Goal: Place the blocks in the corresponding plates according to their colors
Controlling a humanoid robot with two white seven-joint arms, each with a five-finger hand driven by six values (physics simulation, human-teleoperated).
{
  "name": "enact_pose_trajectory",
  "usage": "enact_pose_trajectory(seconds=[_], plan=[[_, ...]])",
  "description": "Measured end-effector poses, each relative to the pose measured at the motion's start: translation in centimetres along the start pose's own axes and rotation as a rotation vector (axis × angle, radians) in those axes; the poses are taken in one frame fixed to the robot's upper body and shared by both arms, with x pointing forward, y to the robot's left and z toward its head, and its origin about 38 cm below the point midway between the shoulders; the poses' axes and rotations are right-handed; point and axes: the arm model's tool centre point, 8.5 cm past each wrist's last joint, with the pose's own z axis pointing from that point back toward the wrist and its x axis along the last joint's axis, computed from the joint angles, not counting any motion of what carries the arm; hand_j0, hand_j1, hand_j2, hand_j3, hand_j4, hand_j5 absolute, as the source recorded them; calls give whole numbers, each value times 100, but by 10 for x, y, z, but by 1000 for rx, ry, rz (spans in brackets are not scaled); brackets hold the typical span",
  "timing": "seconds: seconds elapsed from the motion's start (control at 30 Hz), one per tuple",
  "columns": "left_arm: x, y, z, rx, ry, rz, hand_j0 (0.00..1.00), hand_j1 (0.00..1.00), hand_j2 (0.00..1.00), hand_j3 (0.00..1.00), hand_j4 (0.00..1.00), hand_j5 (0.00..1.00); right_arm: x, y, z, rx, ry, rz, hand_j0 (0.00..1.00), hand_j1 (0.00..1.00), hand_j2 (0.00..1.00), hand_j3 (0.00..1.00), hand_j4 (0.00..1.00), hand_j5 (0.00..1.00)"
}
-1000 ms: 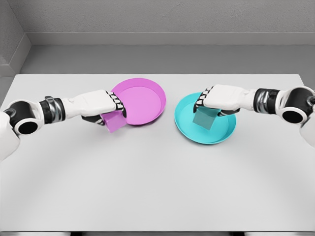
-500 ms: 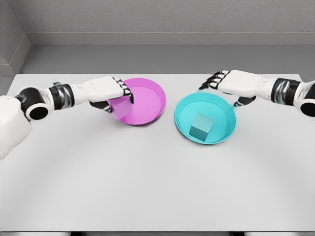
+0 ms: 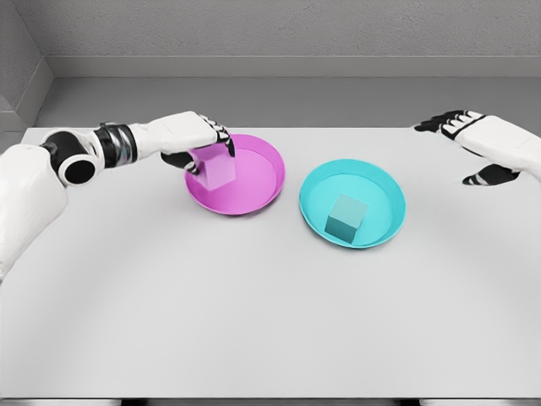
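A pink block [image 3: 215, 172] is held over the left part of the pink plate [image 3: 258, 182], with my left hand [image 3: 201, 144] shut on it from above and from the left. A teal block [image 3: 345, 216] lies inside the teal plate [image 3: 380, 233], free of any hand. My right hand [image 3: 473, 148] hovers at the far right, well clear of the teal plate, with its fingers spread and holding nothing.
Both plates sit side by side on the grey-white table [image 3: 254, 313]. A grey wall and floor lie beyond the table's back edge.
The right hand let go of the teal block, which now rests in the teal plate, and pulled back to the right. The left hand carried the pink block rightward over the pink plate.
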Motion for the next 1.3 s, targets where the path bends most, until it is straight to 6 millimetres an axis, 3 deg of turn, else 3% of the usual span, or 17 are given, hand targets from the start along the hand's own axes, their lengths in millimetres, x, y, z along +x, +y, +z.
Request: enact_pose_trajectory(seconds=[0.07, 0.17, 0.2, 0.27, 0.63, 0.77, 1.1, 1.3], plan=[[-3, 2, -2, 0, 8, 7, 62, 62, 62, 62, 62, 62, -1, 4, 6, -17, 8, -14, 100, 100, 100, 100, 100, 100], [-7, 5, -6, 1, 19, 19, 64, 64, 64, 64, 64, 64, 2, 27, 18, 0, 10, -58, 100, 100, 100, 100, 100, 100], [-8, 5, -7, 1, 23, 25, 70, 70, 70, 70, 70, 70, 2, 30, 22, 2, 9, -73, 100, 100, 100, 100, 100, 100], [-10, 3, -9, 1, 30, 39, 100, 100, 100, 100, 100, 100, 2, 33, 28, -1, 8, -96, 100, 100, 100, 100, 100, 100], [-10, 16, -7, 58, 19, 68, 100, 100, 100, 100, 100, 100, 1, 49, 44, 0, 20, -158, 100, 100, 100, 100, 100, 100], [-29, 12, 27, 73, 56, 92, 100, 100, 100, 100, 100, 100, -1, 45, 47, -16, 29, -159, 100, 100, 100, 100, 100, 100], [-80, -17, 143, 17, 229, 123, 100, 100, 100, 100, 100, 100, 0, 49, 47, -12, 29, -167, 100, 100, 100, 100, 100, 100], [-94, -17, 181, -3, 295, 113, 100, 100, 100, 100, 100, 100, 0, 51, 47, -7, 29, -170, 100, 100, 100, 100, 100, 100]])
